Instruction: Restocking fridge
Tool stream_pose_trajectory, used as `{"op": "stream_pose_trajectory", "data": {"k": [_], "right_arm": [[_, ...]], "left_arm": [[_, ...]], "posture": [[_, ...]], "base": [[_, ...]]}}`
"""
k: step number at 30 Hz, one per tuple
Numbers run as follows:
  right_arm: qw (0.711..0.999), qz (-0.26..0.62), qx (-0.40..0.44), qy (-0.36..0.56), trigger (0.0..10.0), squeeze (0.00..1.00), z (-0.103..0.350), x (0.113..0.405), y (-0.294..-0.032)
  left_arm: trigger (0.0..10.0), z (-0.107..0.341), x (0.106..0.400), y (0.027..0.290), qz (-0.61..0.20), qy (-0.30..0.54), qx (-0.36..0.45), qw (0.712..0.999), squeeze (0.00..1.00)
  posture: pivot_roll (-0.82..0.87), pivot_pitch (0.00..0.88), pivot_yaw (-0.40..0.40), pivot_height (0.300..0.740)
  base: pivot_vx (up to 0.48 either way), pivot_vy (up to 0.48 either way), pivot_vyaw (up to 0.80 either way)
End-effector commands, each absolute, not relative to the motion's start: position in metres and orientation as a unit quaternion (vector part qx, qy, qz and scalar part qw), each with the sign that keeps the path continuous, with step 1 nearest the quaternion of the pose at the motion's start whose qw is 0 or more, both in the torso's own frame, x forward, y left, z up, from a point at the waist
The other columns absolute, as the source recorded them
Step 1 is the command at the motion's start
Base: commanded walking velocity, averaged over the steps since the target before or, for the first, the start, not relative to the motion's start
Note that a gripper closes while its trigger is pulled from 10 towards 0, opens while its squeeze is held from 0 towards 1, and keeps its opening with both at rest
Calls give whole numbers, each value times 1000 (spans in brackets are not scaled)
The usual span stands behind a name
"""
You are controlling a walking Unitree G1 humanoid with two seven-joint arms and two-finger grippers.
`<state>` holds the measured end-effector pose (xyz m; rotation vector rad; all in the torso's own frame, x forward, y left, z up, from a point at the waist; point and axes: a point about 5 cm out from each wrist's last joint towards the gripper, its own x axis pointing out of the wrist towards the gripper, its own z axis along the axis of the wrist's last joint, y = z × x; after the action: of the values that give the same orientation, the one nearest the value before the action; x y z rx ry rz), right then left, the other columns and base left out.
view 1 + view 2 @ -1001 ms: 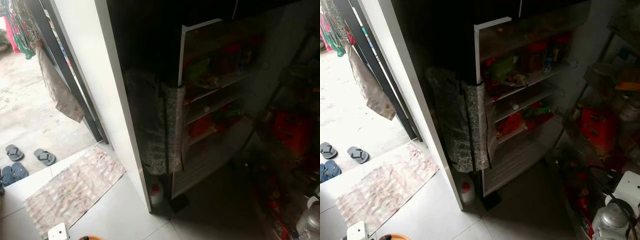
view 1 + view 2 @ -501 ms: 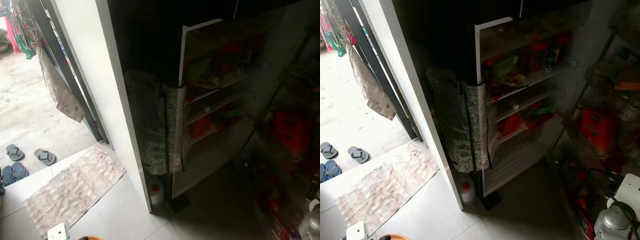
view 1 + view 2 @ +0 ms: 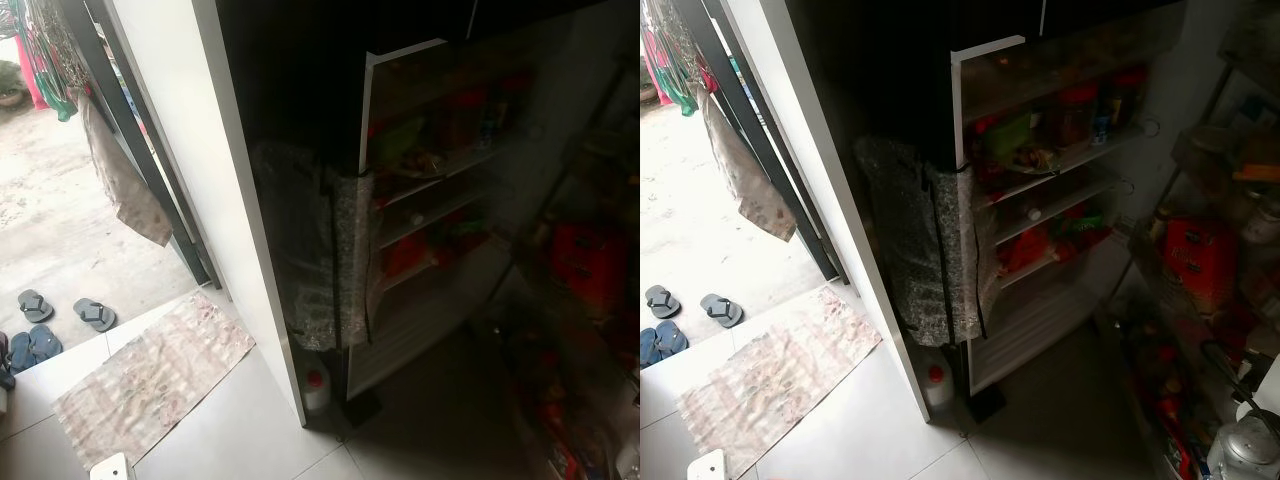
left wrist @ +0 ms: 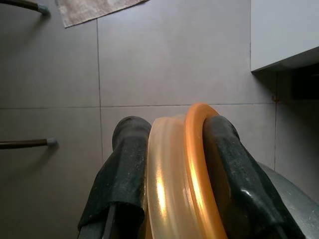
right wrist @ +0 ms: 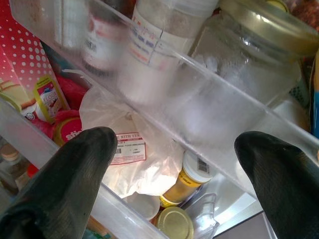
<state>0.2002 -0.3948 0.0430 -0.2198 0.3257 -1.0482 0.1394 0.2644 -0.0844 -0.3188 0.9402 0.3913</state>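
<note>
Since a second earlier the whole head view had slid slightly, so the camera moved while the fridge [image 3: 1040, 190] stayed put, its door open and shelves packed with jars and packets at about one o'clock. A floor mat [image 3: 150, 375] lay at eight o'clock with sandals [image 3: 95, 314] beyond it. The left gripper [image 4: 172, 164] hung over grey floor tiles [image 4: 164, 55], its fingers clenched on an orange-rimmed container [image 4: 179, 184]. The right gripper [image 5: 184, 164] was spread wide, released, facing a clear door shelf [image 5: 199, 104] holding a glass jar [image 5: 249, 55] and a plastic bag [image 5: 134, 159].
</note>
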Motion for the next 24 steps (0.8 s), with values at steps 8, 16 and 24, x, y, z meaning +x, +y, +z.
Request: {"op": "stream_pose_trajectory", "data": {"k": [8, 16, 24], "right_arm": [[836, -513, -136, 139, 10000, 0, 72, 193, -428], [800, -560, -134, 170, 10000, 0, 94, 159, -468], [826, -518, -108, 194, 10000, 0, 61, 174, -438]], "left_arm": [[10000, -87, 136, 261, 179, 466, -145, 854, 0], [10000, -87, 137, 261, 177, 466, -141, 855, 0], [10000, -87, 138, 260, 174, 466, -140, 856, 0]], "posture": [[-73, 20, 71, 740], [-79, 18, 70, 740], [-69, 19, 67, 740]], "base": [[0, 0, 0], [0, 0, 0], [0, 0, 0]]}}
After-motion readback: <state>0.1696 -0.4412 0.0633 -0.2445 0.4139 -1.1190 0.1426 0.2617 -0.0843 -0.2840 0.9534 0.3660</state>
